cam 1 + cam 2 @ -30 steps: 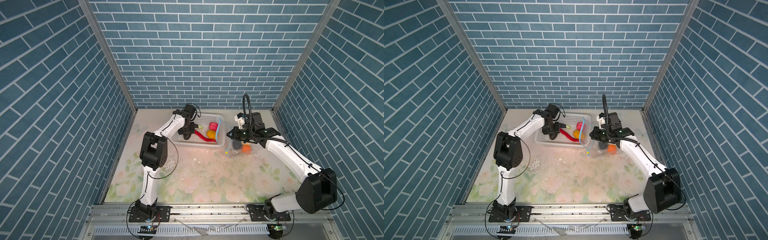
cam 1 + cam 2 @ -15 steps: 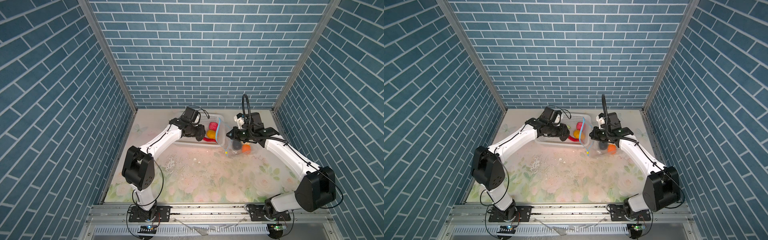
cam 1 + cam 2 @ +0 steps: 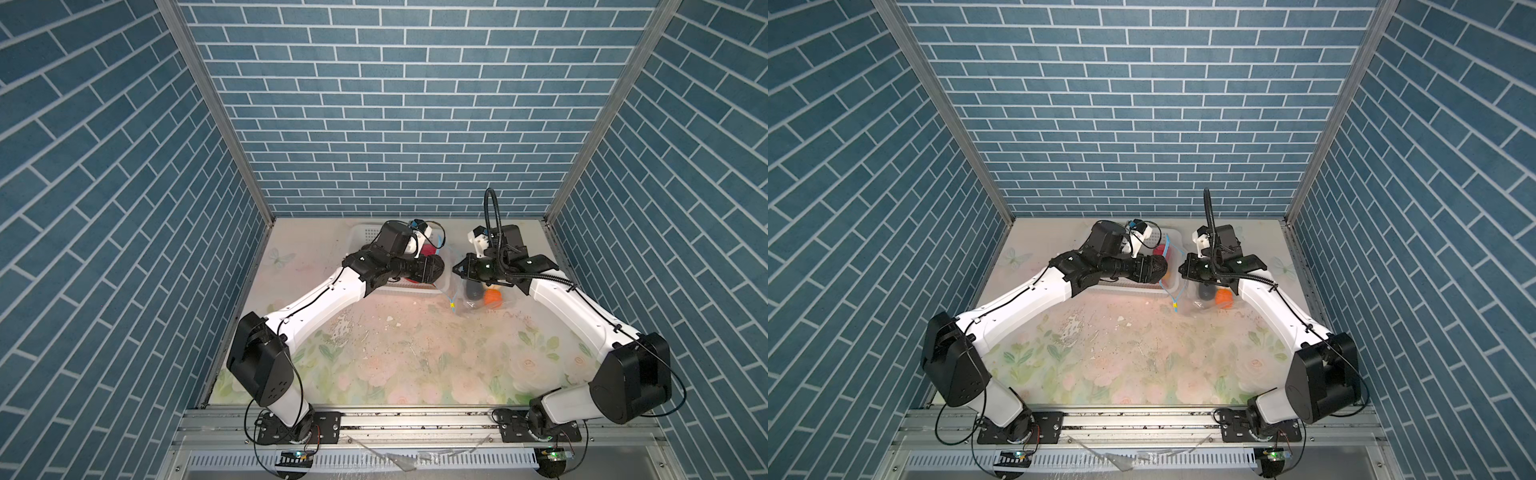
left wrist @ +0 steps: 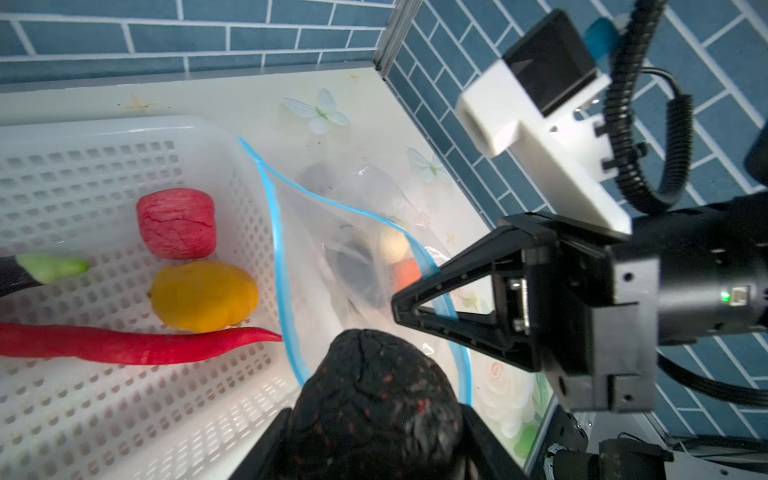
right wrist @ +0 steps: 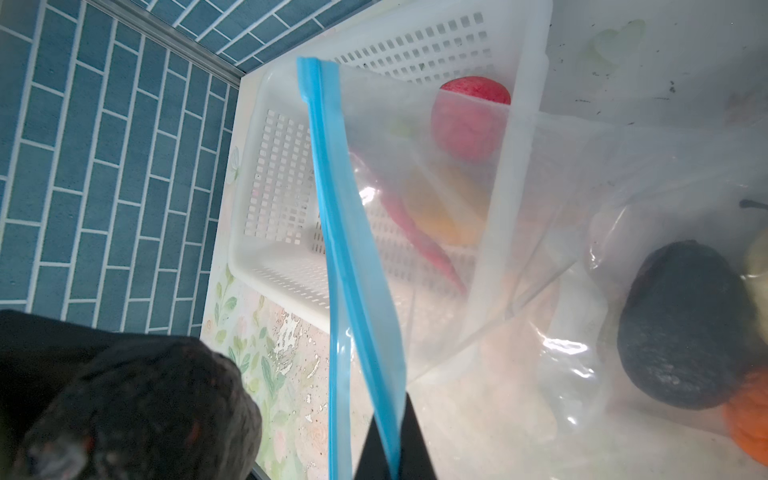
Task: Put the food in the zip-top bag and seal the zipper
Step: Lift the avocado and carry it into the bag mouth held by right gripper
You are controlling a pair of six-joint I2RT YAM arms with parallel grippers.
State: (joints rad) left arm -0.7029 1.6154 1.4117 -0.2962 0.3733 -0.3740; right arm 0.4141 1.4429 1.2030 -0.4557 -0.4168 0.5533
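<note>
left claw (image 4: pixel 376 419) hugging black lump (image 4: pixel 374 386) | right claw (image 4: pixel 401 309) pinching the zipper (image 4: pixel 277 232), mouth open | tip: clear the blue rim before letting go, zip-top bag (image 4: pixel 328 216) looks floppy

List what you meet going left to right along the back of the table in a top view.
Left end of the white basket → black lump held in the left gripper → right gripper shut on the zipper → black piece inside the zip-top bag → orange piece.
</note>
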